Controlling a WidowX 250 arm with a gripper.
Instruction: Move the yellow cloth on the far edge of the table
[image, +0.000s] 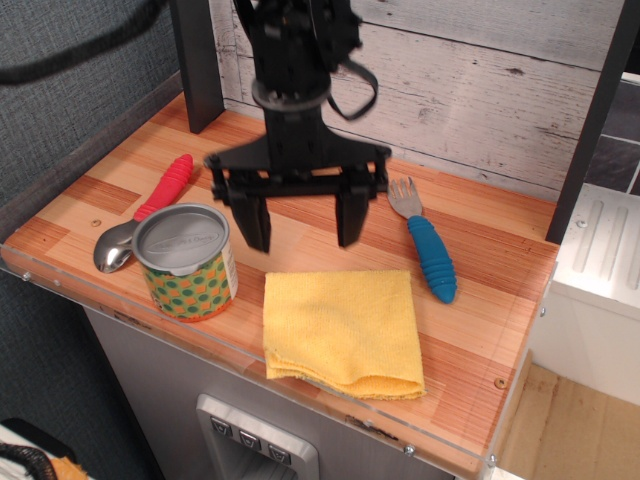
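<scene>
No brand or writing can be read anywhere: the patterned can (184, 262) shows only green, orange and yellow dots on its side, and its silver lid carries faint embossed marks too small to make out.

The arm's upper part is cut off by the top of the frame, and a dark cable runs out at the top left. The tool (297, 212) hangs above the counter (480, 330) with its two black fingers spread wide and nothing between them (the tips hover over bare wood, clear of the cloth). The bowl of the red-handled spoon (150, 208) is partly hidden behind the can.

The yellow cloth (340, 328) lies flat on the counter near the front rim, just beside the can on its right and below the tool. It is folded and roughly square, so no long axis stands out; its edges sit slightly skewed to the counter's front edge, with the thicker folded lip along the front and the front right corner close to the clear plastic rim. A blue-handled fork (425, 243) lies just beside the cloth's back right corner, tines towards the plank wall.
</scene>
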